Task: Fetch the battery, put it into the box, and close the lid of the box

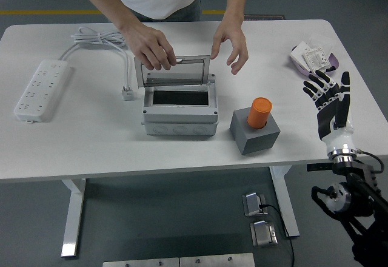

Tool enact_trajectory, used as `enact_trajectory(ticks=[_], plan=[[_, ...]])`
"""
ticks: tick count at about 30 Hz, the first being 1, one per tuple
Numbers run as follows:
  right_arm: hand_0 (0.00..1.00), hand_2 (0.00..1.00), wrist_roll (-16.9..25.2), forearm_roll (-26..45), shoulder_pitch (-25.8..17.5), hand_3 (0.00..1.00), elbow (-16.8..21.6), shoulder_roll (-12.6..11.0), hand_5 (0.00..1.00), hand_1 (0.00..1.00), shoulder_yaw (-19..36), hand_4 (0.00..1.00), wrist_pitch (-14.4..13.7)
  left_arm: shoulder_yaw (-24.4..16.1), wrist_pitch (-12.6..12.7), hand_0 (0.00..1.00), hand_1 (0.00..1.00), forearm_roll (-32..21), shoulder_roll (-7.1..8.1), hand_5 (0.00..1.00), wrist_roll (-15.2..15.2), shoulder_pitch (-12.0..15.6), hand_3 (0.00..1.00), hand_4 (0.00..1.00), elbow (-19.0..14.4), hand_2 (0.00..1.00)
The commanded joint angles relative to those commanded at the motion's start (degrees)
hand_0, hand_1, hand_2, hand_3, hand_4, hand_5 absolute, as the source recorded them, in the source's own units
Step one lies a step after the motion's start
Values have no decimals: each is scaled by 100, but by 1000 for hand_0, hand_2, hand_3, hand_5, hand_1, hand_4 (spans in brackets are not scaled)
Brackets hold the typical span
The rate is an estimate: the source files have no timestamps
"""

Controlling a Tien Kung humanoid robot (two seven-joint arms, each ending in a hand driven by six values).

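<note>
key relation: the orange cylindrical battery [259, 113] lies to the left of the right hand [330, 106], well apart from it, across bare white tabletop [91, 145]; the left hand is out of view, so the right is the only one placed to fetch.
battery axis: upright, its lower end seated in the round socket of a dark grey matte cube holder [254, 132]; a side grasp looks most fitting.
right hand: black-and-white jointed fingers [321, 91] spread, holding nothing, raised at the tabletop's right edge.
box: light grey moulded plastic junction box [180, 110], further left beyond the holder, its dark rectangular opening facing up and empty.
lid: translucent hinged flap [176, 70], held raised at the box's far edge by a person's hand [151, 47]; the other hand [230, 47] hovers just beside it.
surfaces: battery smooth and rounded; holder sharp-edged; box ribbed at its base.
</note>
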Motion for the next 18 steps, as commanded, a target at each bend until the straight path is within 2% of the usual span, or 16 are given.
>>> enact_trajectory(ticks=[10,18], plan=[[801,729,26,-252,75,711,4,80,998,720,-59,936,-136,32,-2,633,682,-41,-11,2,-12,-11,575,538,1,581],[801,729,51,-352,202,714,-34,159,998,721,-385,934,-232,-3,-1,634,682,1,-10,2,1,-6,575,539,1,581]])
